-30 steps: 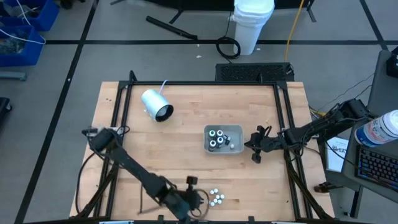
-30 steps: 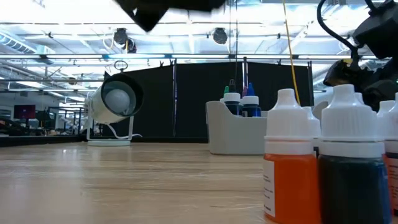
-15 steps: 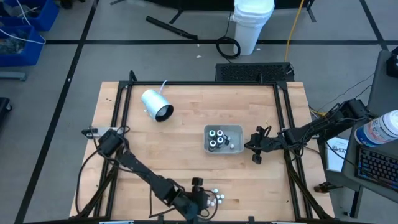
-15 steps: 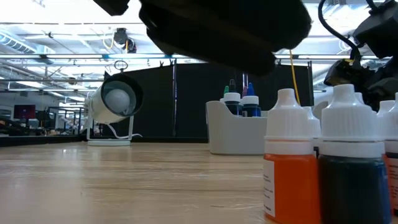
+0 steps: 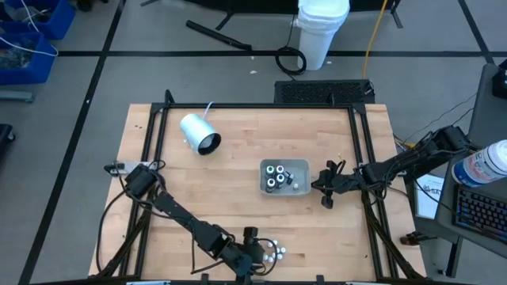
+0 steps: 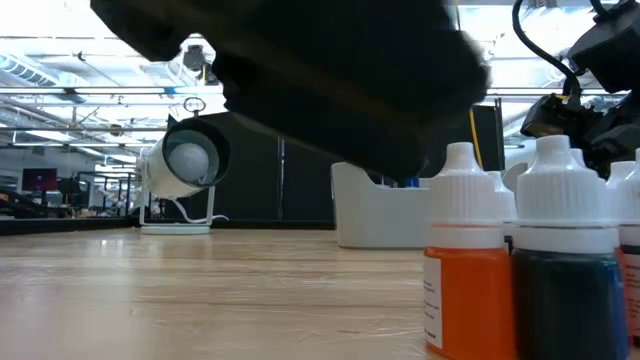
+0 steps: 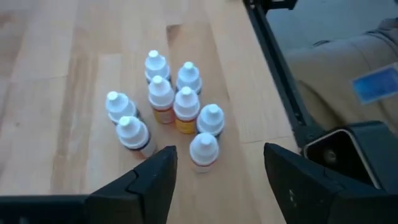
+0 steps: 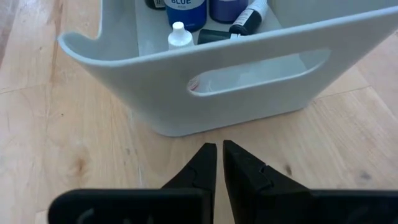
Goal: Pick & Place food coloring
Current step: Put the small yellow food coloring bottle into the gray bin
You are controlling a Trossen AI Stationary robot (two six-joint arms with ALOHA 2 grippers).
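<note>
Left gripper (image 7: 217, 171) spread wide, gripping nothing, poised over the food coloring (image 7: 168, 115) cluster, nearest bottle (image 7: 204, 149) just ahead between the fingers (image 7: 155, 180). Right gripper (image 8: 219, 163) pinched together, empty, just short of the grey tray (image 8: 249, 81).

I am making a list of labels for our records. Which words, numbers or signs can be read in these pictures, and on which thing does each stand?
"BLUE": on the blue bottle inside the grey tray, right wrist view.
Small print on the orange bottle, low view: too blurred to read.
Nothing else is readable.
</note>
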